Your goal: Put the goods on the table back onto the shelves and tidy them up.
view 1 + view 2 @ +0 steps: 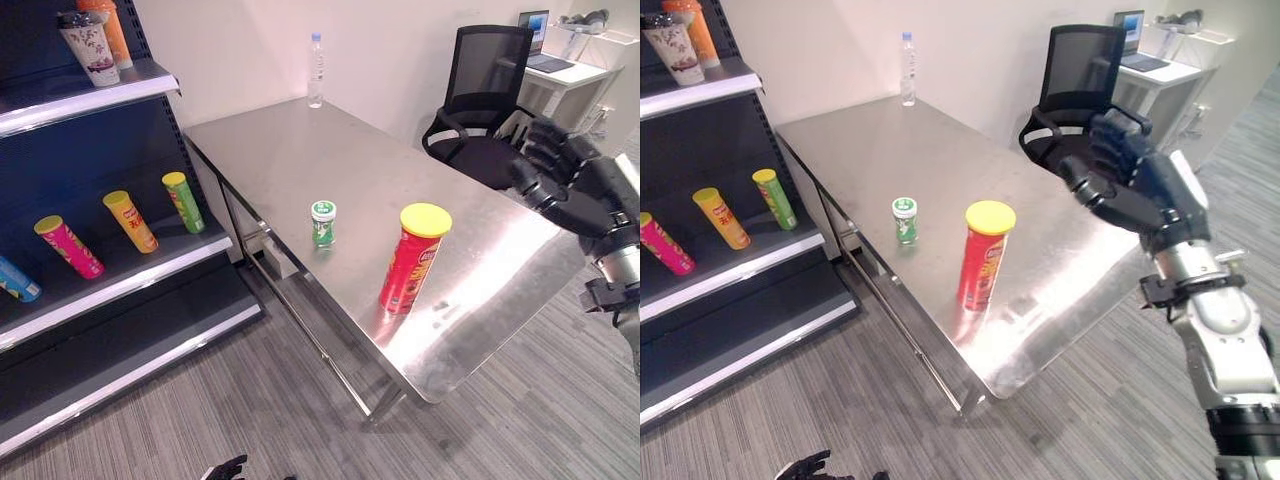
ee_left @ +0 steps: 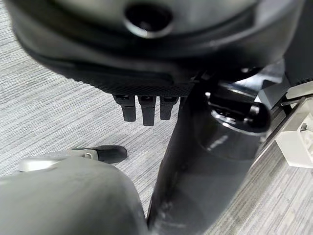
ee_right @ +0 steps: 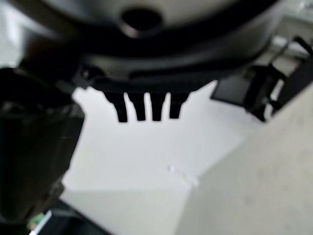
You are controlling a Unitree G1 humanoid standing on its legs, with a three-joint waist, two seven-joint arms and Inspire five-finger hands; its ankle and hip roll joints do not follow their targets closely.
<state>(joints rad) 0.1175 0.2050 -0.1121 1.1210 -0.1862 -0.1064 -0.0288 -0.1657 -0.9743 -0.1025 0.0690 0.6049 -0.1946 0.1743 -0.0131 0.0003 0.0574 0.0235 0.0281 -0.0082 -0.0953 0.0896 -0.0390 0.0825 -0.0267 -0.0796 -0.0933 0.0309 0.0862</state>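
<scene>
1. Three goods stand on the steel table (image 1: pixel 300 150): a red chip can (image 1: pixel 412 258) with a yellow lid near the table's near edge, a small green cup (image 1: pixel 323 222) just to its left and slightly farther, and a water bottle (image 1: pixel 316 70) at the far edge, well apart from both.
2. The chip can stands upright, its long axis vertical, so a grasp would likely come from the side.
3. The right hand (image 1: pixel 1127 180) hangs above the table's right edge, fingers relaxed and loosely spread, holding nothing. The can lies to its left and lower.
4. The left hand (image 1: pixel 228 468) hangs low over the floor, fingers loose and empty, so I judge the right hand better placed.
5. The shelves (image 1: pixel 120 285) stand at the left, already holding tubes.
</scene>
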